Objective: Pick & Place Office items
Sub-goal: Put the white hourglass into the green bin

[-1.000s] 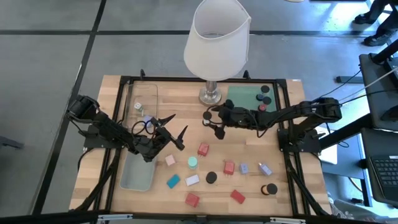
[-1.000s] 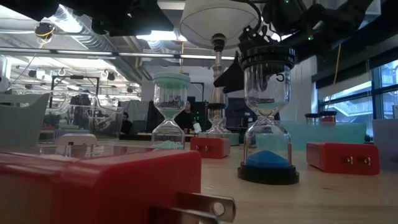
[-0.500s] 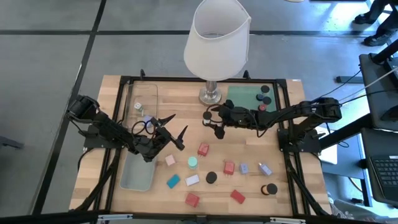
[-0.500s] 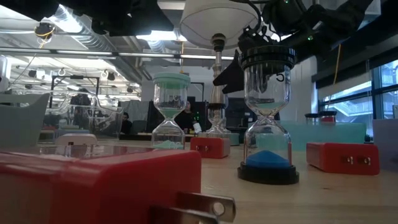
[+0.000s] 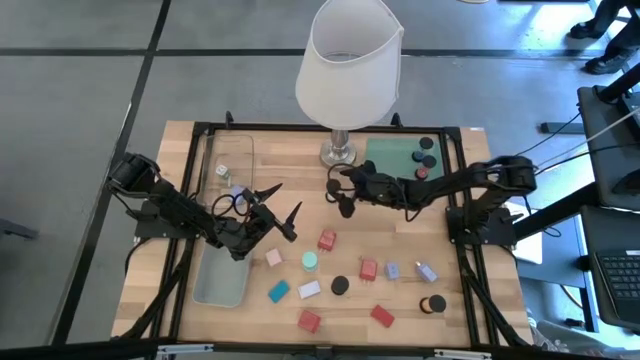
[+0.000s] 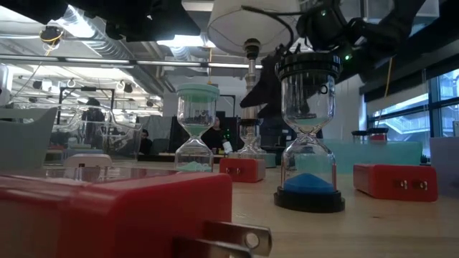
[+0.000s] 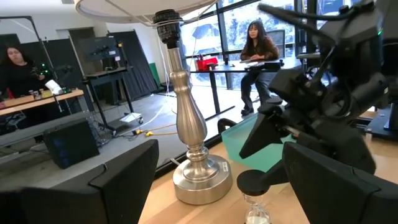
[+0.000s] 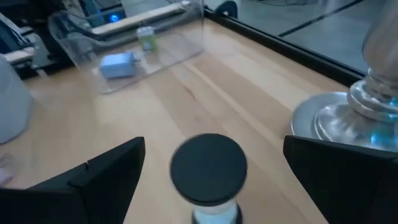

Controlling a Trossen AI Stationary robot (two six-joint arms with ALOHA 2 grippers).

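Right gripper (image 5: pixel 342 196), which I have eased slightly toward the lamp base (image 5: pixel 338 155) at upper centre of the high view, now straddles the black-capped sand timer (image 8: pixel 209 167) with fingers wide, ready to close; left gripper (image 5: pixel 284 203) waits centre left, fingers spread.

Left arm: extends from its base at the left edge of the tabletop (image 5: pixel 270 300) toward the centre, forearm low and angled inward. Left gripper (image 5: pixel 280 208): jaws spread wide, the two dark fingers (image 5: pixel 265 190) splayed apart, holding nothing. Right arm: reaches from its base at the right edge, elbow raised, forearm stretched leftward. Right gripper (image 5: pixel 346 198): jaws open, fingers apart, tilted well over toward the side.
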